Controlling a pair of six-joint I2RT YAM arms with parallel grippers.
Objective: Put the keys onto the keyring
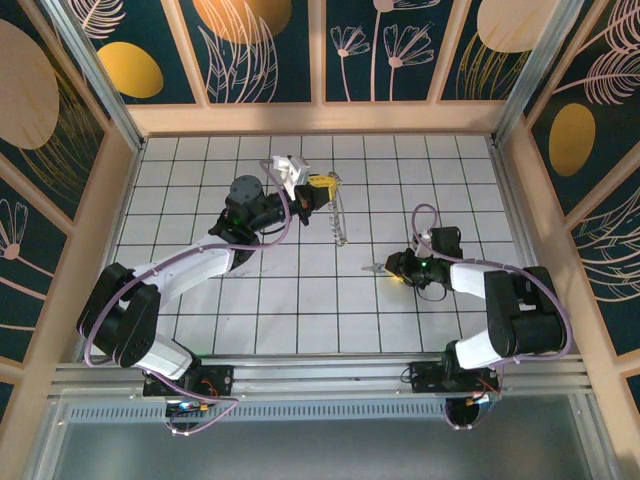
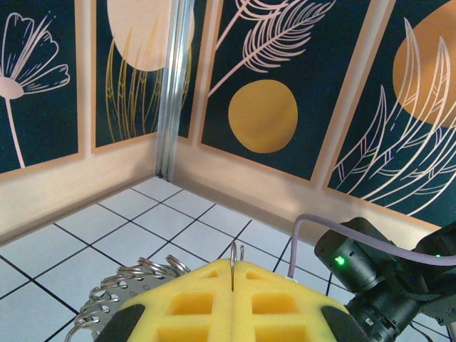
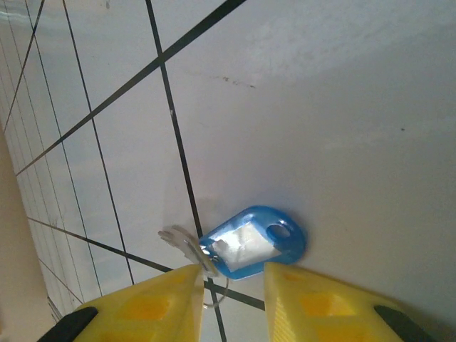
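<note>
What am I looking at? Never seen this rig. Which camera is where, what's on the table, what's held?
Two robot arms are bolted at the near edge of a white tiled table, each ending in a two-finger gripper with yellow pads. One picture looks down from above; the other two come from cameras on the left and right wrists. The left gripper is shut on a silvery metal chain loop of small rings, which trails from its pads. The right gripper is open, low over the tiles, with a small blue plastic key tag lying flat at its tips, not gripped.
</note>
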